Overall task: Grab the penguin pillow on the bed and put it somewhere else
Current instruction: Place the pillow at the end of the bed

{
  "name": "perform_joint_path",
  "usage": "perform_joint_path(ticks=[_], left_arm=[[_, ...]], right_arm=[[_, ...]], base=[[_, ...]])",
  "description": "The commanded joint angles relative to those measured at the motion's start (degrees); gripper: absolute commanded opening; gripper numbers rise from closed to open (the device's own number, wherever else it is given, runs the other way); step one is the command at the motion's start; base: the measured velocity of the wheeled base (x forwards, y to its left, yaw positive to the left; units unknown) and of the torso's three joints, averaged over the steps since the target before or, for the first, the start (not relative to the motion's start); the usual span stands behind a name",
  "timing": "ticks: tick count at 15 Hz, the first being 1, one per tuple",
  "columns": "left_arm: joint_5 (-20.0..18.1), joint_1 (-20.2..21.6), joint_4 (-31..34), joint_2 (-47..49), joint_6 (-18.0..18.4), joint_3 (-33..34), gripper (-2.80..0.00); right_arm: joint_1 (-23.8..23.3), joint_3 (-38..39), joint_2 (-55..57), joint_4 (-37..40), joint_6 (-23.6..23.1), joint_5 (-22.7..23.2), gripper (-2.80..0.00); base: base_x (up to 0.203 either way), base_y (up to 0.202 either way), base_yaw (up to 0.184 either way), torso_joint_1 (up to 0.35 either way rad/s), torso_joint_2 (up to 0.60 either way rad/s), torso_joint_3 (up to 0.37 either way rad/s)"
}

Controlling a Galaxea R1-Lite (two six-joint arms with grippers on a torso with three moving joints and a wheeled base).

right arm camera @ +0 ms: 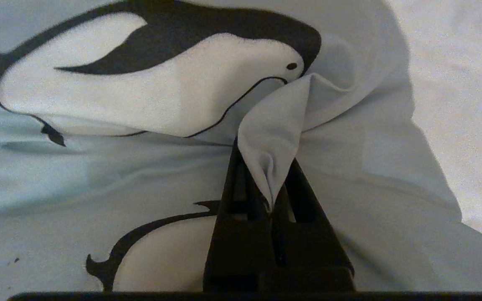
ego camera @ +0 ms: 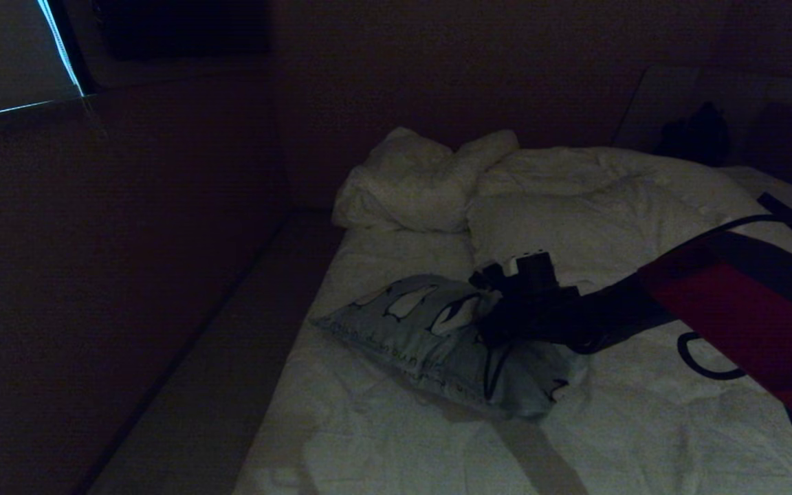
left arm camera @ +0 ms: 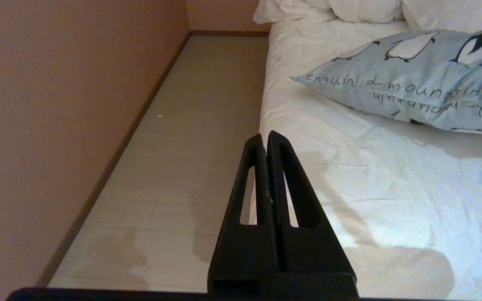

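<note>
The right gripper's fingers (right arm camera: pixel 295 188) were pressed together on a pinched fold of the penguin pillow (ego camera: pixel 430 337), the pale cloth bunched up between them and drawn into creases beside a printed penguin. The right gripper (ego camera: pixel 489 313) sat on the pillow's upper face, toward the end of the pillow nearer the rumpled duvet (ego camera: pixel 575 206), with its dark wrist and red forearm reaching in from the pillow's right. The pillow lay on the bed (ego camera: pixel 382 426), near the bed's left edge, with its far corner raised off the sheet and its line of dark script facing the foot of the bed. Beyond the pillow, toward the head of the bed, lay a white pillow (ego camera: pixel 416 182) and the duvet. The left gripper (left arm camera: pixel 266 140) was held out level on the pillow's near side, toward the foot of the bed, well apart from it, over the bed's left edge, with its fingers (left arm camera: pixel 253 188) shut flat against each other and holding nothing. A strip of pale floor (left arm camera: pixel 191 125) ran beside the bed, bounded by a wall (left arm camera: pixel 57 104).
</note>
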Motion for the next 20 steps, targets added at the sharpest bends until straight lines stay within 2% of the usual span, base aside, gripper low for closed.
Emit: perform_joint_path(ticks=[1,5,6,17,20], left_arm=[[0.0,0.0,0.0,0.0,-0.1,0.1,-2.80],[0.0,0.0,0.0,0.0,-0.1,0.1,-2.80],[0.0,0.0,0.0,0.0,-0.1,0.1,-2.80],[0.0,0.0,0.0,0.0,-0.1,0.1,-2.80],[0.0,0.0,0.0,0.0,-0.1,0.1,-2.80]], right_arm=[[0.0,0.0,0.0,1.7,-0.1,0.0,-2.80],[-0.2,-0.1,-0.2,3.1,-0.3,0.0,-2.80],[-0.2,-0.1,-0.2,3.1,-0.3,0.0,0.00],[-0.6,3.8,-11.3,2.7,0.2,0.0,0.00],[-0.7,3.5,-14.1,2.6,3.4,0.0,0.00]], base=[[0.000,0.000,0.000,0.000,0.00,0.000],[0.000,0.000,0.000,0.000,0.00,0.000],[0.000,0.000,0.000,0.000,0.00,0.000],[0.000,0.000,0.000,0.000,0.00,0.000],[0.000,0.000,0.000,0.000,0.00,0.000]])
